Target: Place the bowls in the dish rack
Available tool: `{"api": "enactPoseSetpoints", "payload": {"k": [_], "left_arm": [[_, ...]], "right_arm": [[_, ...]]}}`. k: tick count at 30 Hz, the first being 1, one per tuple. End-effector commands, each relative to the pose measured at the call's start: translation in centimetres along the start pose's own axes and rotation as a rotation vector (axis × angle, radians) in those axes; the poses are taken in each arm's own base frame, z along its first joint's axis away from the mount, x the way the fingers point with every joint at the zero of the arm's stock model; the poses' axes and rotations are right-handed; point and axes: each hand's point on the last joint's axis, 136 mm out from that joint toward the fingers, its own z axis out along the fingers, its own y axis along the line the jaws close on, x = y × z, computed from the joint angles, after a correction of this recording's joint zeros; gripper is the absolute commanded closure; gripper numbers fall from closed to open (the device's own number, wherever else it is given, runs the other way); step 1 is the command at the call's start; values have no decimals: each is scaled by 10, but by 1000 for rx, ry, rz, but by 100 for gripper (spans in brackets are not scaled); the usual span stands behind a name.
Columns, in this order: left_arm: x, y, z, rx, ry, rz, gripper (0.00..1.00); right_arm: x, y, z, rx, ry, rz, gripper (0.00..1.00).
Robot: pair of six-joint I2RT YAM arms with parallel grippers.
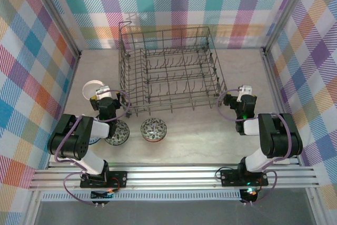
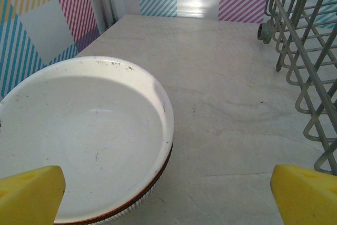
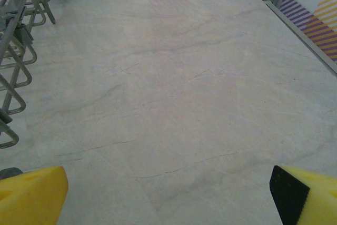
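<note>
The dish rack [image 1: 171,69] is set centrally. A white bowl [image 2: 79,140] is seen just ahead-left of the left gripper [image 2: 168,198], which is spread wide with nothing held. The right gripper [image 3: 168,193], equally wide, is held empty beside the rack. Two patterned bowls [image 1: 154,129] are placed before it.

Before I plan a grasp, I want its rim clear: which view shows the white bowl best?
Left wrist: the white bowl sits close, rim and inside plain. Top external shows it small, partly hidden by the left arm.
</note>
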Motion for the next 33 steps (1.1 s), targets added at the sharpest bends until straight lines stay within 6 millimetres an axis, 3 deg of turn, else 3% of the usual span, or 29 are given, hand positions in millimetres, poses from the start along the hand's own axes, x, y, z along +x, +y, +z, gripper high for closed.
{"api": "enactPoseSetpoints", "payload": {"k": [1, 9, 15, 21, 27, 33], "left_arm": [[14, -23, -1, 104, 58, 24, 0], [13, -19, 0, 99, 63, 8, 0], [-5, -8, -9, 59, 49, -18, 0], [-36, 0, -24, 58, 11, -48, 0], [-70, 26, -34, -53, 49, -2, 0], [-107, 51, -53, -159, 119, -59, 0]], "right_arm": [[-15, 26, 0, -120, -36, 8, 1], [-15, 25, 0, -116, -38, 6, 1], [-35, 13, -13, -47, -38, 28, 1], [-56, 10, -29, -40, -68, 36, 1], [-75, 7, -45, -20, 7, 27, 1], [-75, -11, -58, 67, 133, 35, 1]]}}
